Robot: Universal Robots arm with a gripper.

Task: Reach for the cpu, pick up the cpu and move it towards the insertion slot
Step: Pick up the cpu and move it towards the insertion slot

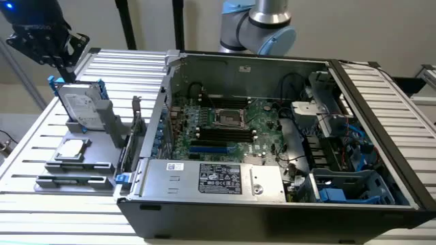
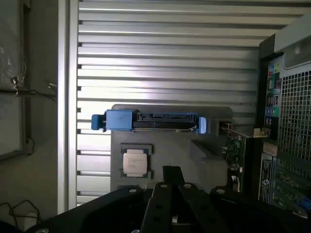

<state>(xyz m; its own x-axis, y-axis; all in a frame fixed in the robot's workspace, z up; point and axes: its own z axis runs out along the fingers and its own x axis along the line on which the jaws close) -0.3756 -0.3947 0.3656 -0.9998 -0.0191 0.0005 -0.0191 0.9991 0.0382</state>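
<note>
The cpu (image 1: 71, 149) (image 2: 135, 161), a small silver square chip, lies flat on a grey holder (image 1: 102, 140) on the exterior view's left. My gripper (image 1: 67, 75) (image 2: 172, 171) hangs high above the holder's far end, over the upright hard drive (image 1: 80, 109), well clear of the cpu. Its fingers are shut together with nothing between them. The insertion slot (image 1: 228, 118), a silver-framed square socket, sits on the motherboard inside the open computer case (image 1: 371, 102).
The hard drive with blue rails (image 2: 150, 121) stands upright between my gripper and the cpu. An expansion card (image 1: 135, 127) stands on edge next to the holder. The case wall (image 1: 162, 117) rises between the holder and the motherboard. Everything rests on a slatted aluminium table (image 1: 41, 127).
</note>
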